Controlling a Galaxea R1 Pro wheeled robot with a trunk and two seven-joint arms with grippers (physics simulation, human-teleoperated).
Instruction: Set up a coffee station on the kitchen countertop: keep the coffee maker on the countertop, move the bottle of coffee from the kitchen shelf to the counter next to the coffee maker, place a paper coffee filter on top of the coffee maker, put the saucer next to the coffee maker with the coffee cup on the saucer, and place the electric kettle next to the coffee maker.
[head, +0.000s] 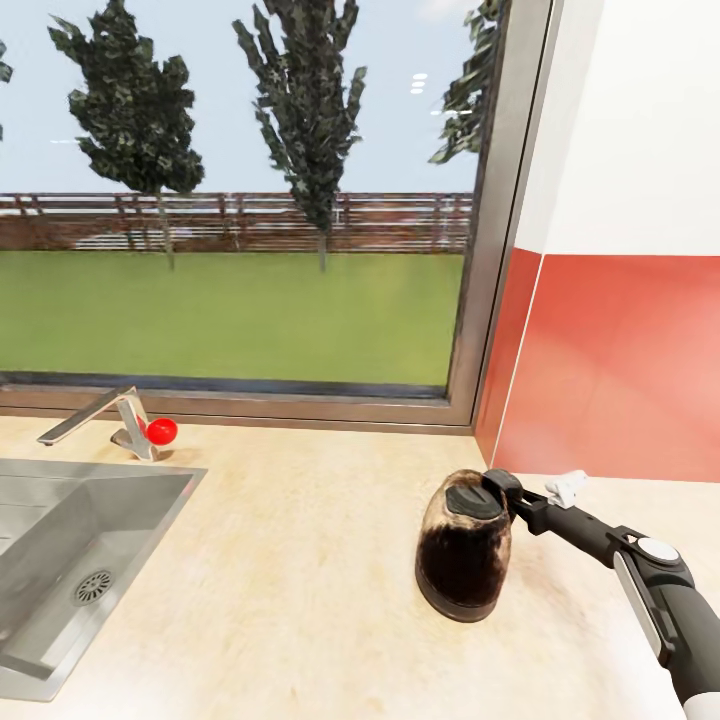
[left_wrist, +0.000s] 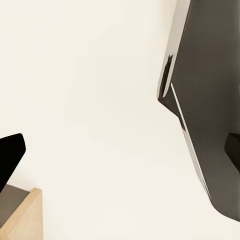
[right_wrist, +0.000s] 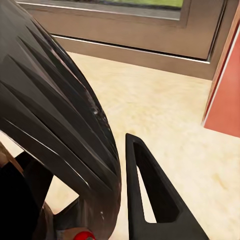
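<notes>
- The electric kettle (head: 465, 545) is sitting upright on the countertop (head: 300, 560), near the corner where the red wall panel (head: 610, 370) is meeting the window frame (head: 500, 220).
- The right gripper (head: 505, 492) is reaching in from the right and is sitting at the kettle's black handle, right at the top edge by the black lid (head: 470, 498).
- The gripper seems to be closing on the handle, but the fingers are hiding each other, so I cannot tell for sure.
- In the right wrist view, one black finger (right_wrist: 150, 195) is showing very close up, with the dark ribbed handle (right_wrist: 55, 125) right beside it.
- A dark brown reflection is showing on the low part of the shiny metal kettle.
- A small white thing (head: 566, 487) is showing at the right arm's wrist, partly hidden; it is too small to name.
- The grey sink (head: 70, 570) is lying well away to the left, cut off by the picture edge, with a tap (head: 100, 418) and a red ball (head: 161, 431) behind it.
- In the left wrist view, black fingertips are poking in at the left and right edges, wide apart, so that gripper is standing open.
</notes>
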